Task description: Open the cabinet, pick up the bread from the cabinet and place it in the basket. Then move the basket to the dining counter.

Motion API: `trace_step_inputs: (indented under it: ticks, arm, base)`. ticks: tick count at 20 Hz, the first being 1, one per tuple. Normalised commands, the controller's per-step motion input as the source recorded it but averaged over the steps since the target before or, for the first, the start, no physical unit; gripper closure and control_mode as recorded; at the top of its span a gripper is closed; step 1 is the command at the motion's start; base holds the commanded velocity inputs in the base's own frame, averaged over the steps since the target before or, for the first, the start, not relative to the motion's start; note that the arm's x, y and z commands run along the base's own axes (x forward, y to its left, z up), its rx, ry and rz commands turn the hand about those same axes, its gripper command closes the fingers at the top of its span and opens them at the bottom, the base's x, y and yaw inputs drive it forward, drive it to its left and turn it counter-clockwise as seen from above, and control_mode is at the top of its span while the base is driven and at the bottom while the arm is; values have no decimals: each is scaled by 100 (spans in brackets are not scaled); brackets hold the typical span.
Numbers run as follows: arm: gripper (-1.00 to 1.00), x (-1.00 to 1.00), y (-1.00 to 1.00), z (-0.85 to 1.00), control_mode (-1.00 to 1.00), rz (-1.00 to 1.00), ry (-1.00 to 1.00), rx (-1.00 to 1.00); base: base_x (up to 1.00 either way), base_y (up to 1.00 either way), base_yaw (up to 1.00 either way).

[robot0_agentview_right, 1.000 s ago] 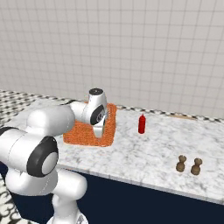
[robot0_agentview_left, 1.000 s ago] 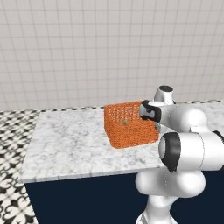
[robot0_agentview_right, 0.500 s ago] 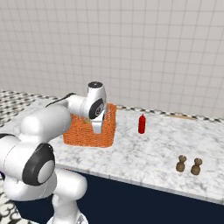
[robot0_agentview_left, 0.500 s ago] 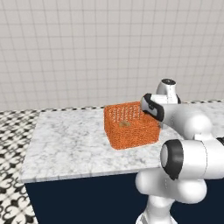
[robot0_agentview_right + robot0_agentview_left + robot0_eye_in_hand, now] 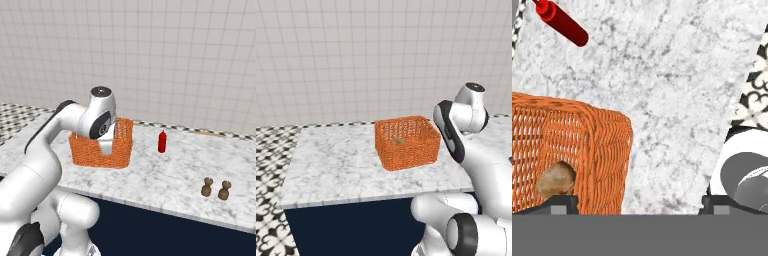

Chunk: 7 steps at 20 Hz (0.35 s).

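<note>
The orange woven-mesh rectangular basket (image 5: pixel 407 142) sits on the white-grey marble dining counter (image 5: pixel 336 165), well in from its front edge and nearer its far-left corner than the middle, as we judge from the right base view. The small round golden-brown bread roll (image 5: pixel 557 180) lies inside it, against the mesh wall. The two-finger gripper (image 5: pixel 637 204) hangs released, fingers spread wide, one tip over the basket's corner and the other over bare marble; we judge the delivery done. A slim red bottle (image 5: pixel 162 141) stands just beside the basket, toward the tiled wall. Two small brown shakers (image 5: pixel 216 188) wait close together near the front edge. Open marble lies between them and the basket, giving us room to withdraw.
</note>
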Motion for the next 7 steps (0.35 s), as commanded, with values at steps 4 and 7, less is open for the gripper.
trace_step_inputs:
  ticks: [4, 7]
  arm:
    - [-100, -99, 19, 79, -100, 27, -24, 4]
    - [-100, -85, 86, 60, -100, 31, -17, 4]
  base:
    - [0, 0, 0]
    - [0, 0, 0]
